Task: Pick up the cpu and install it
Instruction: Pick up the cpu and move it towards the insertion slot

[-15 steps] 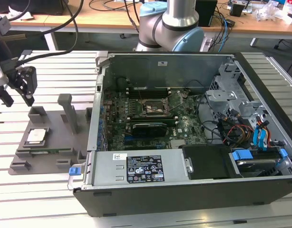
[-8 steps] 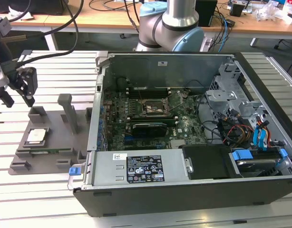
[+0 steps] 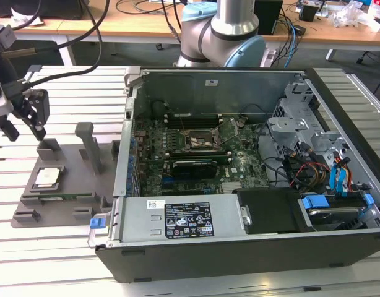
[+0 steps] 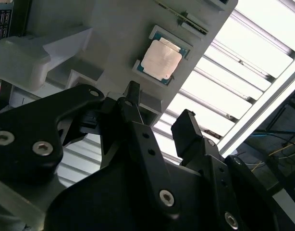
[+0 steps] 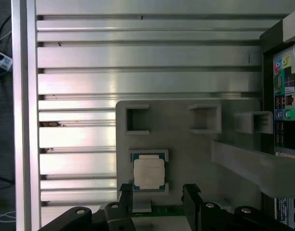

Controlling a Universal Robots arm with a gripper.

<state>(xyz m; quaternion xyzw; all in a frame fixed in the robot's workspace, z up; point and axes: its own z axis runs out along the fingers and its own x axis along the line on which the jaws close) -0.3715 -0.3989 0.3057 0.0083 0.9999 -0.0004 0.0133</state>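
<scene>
1. My gripper hangs above the grey fixture plate. Its two black fingers are part open with nothing between them, as both wrist views show.
2. The cpu lies flat in its square nest on the plate, silver top up. It is close to the plate's edge farthest from the computer case, and not yet touched.
3. I judge the step in hand to be the approach for the pick. The socket inside the case is well apart from all this.
4. In the first wrist view the cpu sits nearer one fingertip than the other, so I would shift the gripper sideways until the chip is midway.
5. The nest has raised lips at its corners. I would square the fingers to two opposite chip edges so they drop into the gaps rather than onto a lip.
6. Descend straight and slowly: the chip is thin, and a tilted or deep approach could jam the fingertips into the plate.
7. Close gently on the edges, since a hard squeeze might skew it in the nest.
</scene>
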